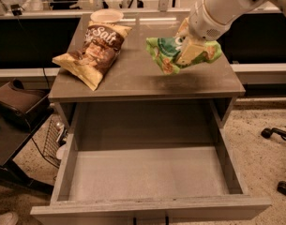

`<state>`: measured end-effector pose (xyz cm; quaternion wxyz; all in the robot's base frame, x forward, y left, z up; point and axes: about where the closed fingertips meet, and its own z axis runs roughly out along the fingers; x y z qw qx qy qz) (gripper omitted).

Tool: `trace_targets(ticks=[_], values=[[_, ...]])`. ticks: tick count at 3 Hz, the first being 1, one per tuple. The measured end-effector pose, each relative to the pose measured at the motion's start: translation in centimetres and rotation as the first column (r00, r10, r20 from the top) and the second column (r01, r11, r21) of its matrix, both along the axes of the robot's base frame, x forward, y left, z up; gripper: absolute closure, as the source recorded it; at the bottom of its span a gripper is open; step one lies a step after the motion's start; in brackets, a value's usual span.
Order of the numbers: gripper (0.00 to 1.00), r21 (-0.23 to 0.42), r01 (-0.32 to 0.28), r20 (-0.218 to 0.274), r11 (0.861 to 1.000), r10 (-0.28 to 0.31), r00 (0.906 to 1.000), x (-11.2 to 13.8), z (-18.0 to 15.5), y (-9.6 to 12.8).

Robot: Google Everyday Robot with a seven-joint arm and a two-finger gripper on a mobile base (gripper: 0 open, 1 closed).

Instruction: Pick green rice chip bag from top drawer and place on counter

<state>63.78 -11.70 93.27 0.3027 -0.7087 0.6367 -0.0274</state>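
Note:
My gripper (185, 50) comes in from the upper right and is shut on the green rice chip bag (167, 55). The bag is light green, crinkled, with a dark round logo. It hangs in the air above the right half of the counter (142, 81), casting a shadow on it. The top drawer (147, 175) is pulled wide open below the counter. Its flat grey bottom holds nothing.
A brown-and-yellow "Salt" chip bag (94, 50) lies on the counter's left half. A white bowl (107, 16) stands at the counter's back edge. A black chair (16, 111) is at the left, and chair wheels (274, 135) at the right.

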Motion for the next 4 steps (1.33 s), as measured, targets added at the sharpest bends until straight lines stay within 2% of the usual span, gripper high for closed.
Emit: trace_targets(ticks=[2, 4], values=[[1.00, 0.104, -0.018, 0.103, 0.994, 0.008, 0.9946, 3.4, -2.9, -0.6], [0.51, 0.105, -0.024, 0.102, 0.994, 0.013, 0.9947, 3.6, -3.2, -0.3]])
